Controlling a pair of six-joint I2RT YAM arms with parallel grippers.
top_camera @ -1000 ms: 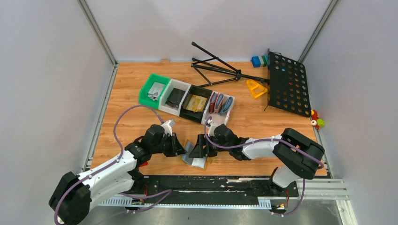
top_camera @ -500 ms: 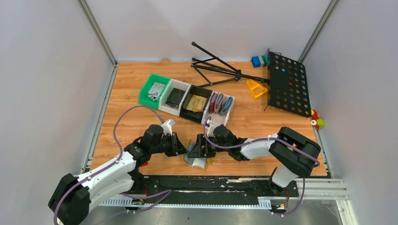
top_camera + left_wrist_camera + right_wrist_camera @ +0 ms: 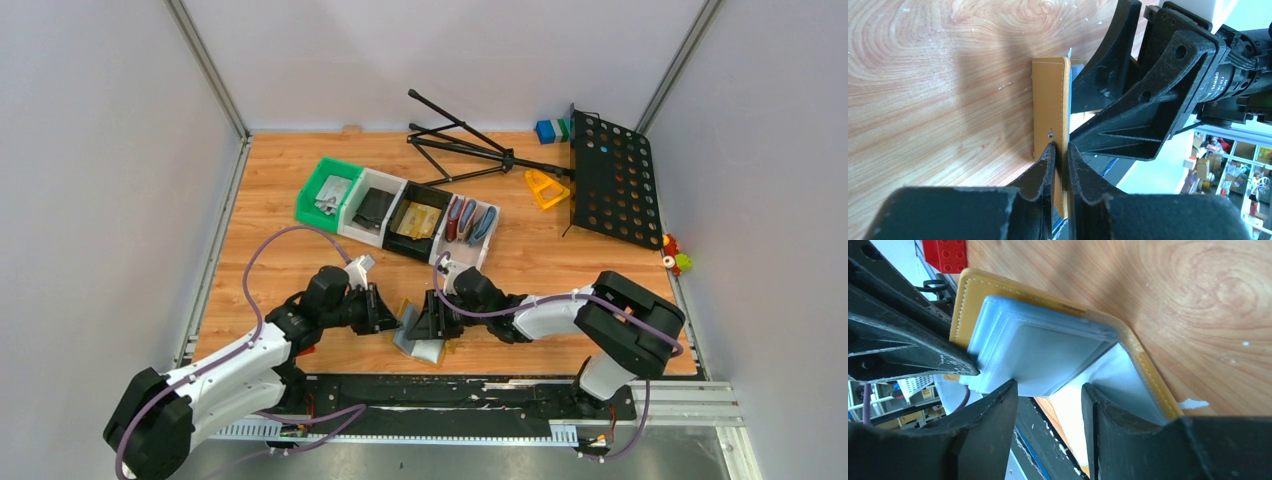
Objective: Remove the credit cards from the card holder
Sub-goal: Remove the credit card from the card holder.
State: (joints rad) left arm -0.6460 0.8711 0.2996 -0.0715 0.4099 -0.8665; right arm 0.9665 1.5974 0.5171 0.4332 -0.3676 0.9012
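Opening stage, probably: pinching card holder [image 3: 420, 345] flap with left gripper [image 3: 1060, 150] at table [image 3: 560, 270] front edge, straddling blue lining [image 3: 1048, 350] with right gripper [image 3: 1048, 387], jaws apart (no credit cards peeking out). Next: fishing inside.

Left tool [image 3: 392, 316], right tool [image 3: 426, 321] flank card holder [image 3: 421, 347] (near front edge).
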